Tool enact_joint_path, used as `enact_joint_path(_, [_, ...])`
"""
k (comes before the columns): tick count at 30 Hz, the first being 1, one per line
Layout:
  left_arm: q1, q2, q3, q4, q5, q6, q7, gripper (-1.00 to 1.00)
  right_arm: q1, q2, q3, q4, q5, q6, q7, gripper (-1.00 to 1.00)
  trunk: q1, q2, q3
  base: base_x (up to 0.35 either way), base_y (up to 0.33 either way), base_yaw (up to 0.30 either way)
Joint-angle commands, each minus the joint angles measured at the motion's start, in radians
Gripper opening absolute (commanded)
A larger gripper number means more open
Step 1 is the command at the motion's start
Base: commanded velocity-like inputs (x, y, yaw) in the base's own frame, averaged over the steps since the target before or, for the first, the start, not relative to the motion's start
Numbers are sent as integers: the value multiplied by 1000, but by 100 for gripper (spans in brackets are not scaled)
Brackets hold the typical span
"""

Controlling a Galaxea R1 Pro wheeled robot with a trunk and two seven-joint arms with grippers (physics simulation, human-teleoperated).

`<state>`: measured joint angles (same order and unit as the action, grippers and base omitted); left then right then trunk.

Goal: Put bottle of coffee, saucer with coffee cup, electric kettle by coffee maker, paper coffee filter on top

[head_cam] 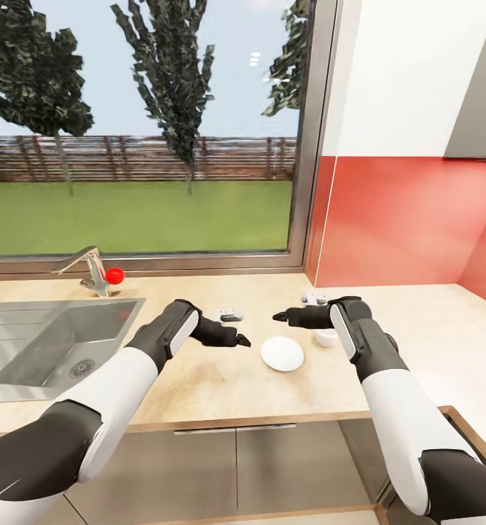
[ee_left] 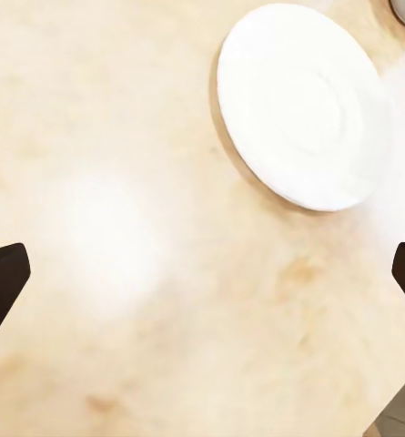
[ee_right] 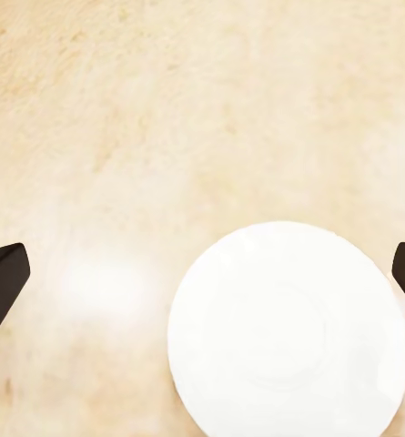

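Both grippers, left gripper point(head_cam: 241, 340) and right gripper point(head_cam: 277, 318), are hanging open over the saucer point(head_cam: 282, 354). It is looking thin, hard, slippery and breakable, so pinching its rim seems best.

This is a home kitchen, rendered in a simulator. A long beige stone-patterned countertop point(head_cam: 221, 379) runs under a wide window point(head_cam: 137, 124) that looks out on a green lawn, tall dark trees and a brown wooden fence. Set into the countertop, well to the left of the round white ceramic saucer point(head_cam: 282, 354), is a stainless-steel sink point(head_cam: 49, 339) with a chrome tap point(head_cam: 86, 268) behind it. To the right of the window a glossy red backsplash point(head_cam: 396, 222) rises from the countertop, with white wall above. Below the countertop's front edge are flat grey cabinet fronts point(head_cam: 235, 467).
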<state>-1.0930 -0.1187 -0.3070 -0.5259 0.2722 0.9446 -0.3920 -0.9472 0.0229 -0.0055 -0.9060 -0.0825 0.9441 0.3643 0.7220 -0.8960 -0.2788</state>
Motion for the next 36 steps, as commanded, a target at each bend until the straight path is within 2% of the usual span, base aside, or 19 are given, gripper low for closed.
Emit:
enact_joint_path(1, [-1, 1, -3, 0, 2, 3, -1, 100, -1, 0, -1, 0, -8, 6, -4, 100, 0, -1, -1, 0, 0, 0])
enact_joint_path(6, [-1, 1, -3, 0, 4, 3, -1, 100, -1, 0, -1, 4, -8, 4, -4, 100, 0, -1, -1, 45, 0, 0])
enact_joint_path(14, [-1, 1, -3, 0, 5, 3, -1, 100, -1, 0, -1, 6, -8, 4, -6, 100, 0, -1, -1, 258, 0, 0])
enact_joint_path(23, [-1, 0, -3, -1, 7, 3, -2, 100, -1, -1, -1, 9, -8, 4, -8, 100, 0, -1, -1, 32, 0, 0])
enact_joint_path(25, [-1, 0, -3, 0, 23, 3, -2, 100, -1, -1, -1, 9, -8, 4, -8, 100, 0, -1, -1, 70, -4, 0])
enact_joint_path(26, [-1, 1, -3, 0, 49, 2, -2, 100, 0, -1, -1, 11, -8, 4, -8, 100, 0, -1, -1, 157, -67, 0])
enact_joint_path(27, [0, 1, -3, 0, 97, -2, -1, 100, 0, -1, -1, 38, -9, 4, -7, 100, 0, -1, -1, 199, -121, 0])
enact_joint_path(28, [1, 1, -3, 0, 111, -7, -1, 100, 0, -1, -1, 56, -9, 4, -6, 100, 0, -1, -1, 131, -68, 0])
enact_joint_path(36, [2, 1, -3, 0, 128, -19, -1, 100, -1, -1, -1, 79, -9, 4, -6, 100, 0, -1, -1, 30, -16, 0])
